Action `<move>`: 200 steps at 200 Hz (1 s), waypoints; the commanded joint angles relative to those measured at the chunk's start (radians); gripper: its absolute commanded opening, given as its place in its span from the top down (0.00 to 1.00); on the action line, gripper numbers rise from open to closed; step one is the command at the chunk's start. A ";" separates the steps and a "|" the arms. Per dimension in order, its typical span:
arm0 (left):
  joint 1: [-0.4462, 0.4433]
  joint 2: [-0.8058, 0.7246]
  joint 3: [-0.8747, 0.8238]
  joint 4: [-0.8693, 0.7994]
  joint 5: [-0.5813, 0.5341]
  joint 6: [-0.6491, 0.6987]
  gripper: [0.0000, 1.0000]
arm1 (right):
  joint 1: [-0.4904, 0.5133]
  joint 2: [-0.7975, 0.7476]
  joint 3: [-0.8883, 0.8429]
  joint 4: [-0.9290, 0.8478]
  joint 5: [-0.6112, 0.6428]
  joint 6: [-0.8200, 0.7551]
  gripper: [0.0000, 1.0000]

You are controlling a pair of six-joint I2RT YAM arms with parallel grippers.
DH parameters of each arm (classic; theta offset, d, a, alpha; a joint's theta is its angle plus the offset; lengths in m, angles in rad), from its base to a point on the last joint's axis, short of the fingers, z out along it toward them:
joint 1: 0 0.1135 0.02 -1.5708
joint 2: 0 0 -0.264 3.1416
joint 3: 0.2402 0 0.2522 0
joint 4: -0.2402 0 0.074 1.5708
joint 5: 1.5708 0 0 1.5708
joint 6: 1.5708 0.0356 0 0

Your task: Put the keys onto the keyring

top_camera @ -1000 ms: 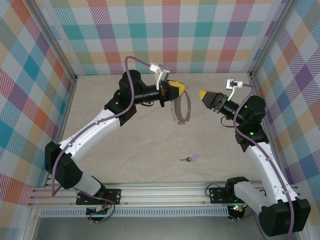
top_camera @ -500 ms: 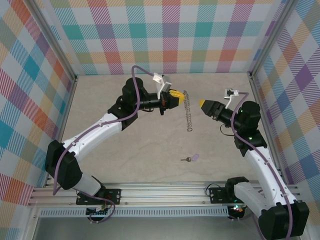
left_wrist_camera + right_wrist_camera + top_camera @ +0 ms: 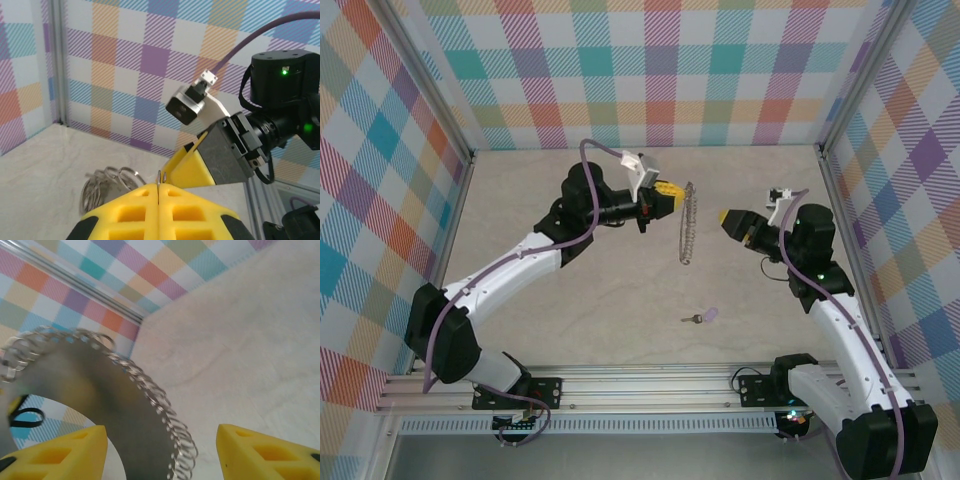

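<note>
Two hands meet above the surface (image 3: 570, 320): the left hand (image 3: 670, 190) clamps the keyring (image 3: 687, 225), which hangs edge-on; the right hand (image 3: 728, 217) gapes empty beside it. The key (image 3: 701, 316) lies toward the near edge, blade pointing left, nearer the right hand.

Bright even light, faint soft shadows, overhead view sharp, right wrist close-up blurred

ahead of right gripper (image 3: 726, 216): keyring (image 3: 687, 225) hangs broad-side on, near, in the way | between right fingers (image 3: 265, 452): open gap | past the keyring: left gripper (image 3: 670, 190) pinching its top, blocks | under both: bare table (image 3: 600, 290), free room | back toward right arm's base: small key (image 3: 702, 316) lying alone, room all around
</note>
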 commanded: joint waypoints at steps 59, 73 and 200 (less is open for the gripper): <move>0.010 -0.199 -0.155 0.051 -0.186 -0.032 1.00 | 0.029 -0.025 -0.159 -0.373 0.045 0.009 0.51; 0.010 -0.225 -0.178 0.057 -0.195 -0.040 1.00 | 0.067 -0.015 -0.176 -0.396 0.062 0.018 0.52; 0.020 -0.285 -0.265 0.117 -0.186 -0.068 1.00 | 0.444 0.305 -0.114 -0.468 0.412 -0.011 0.57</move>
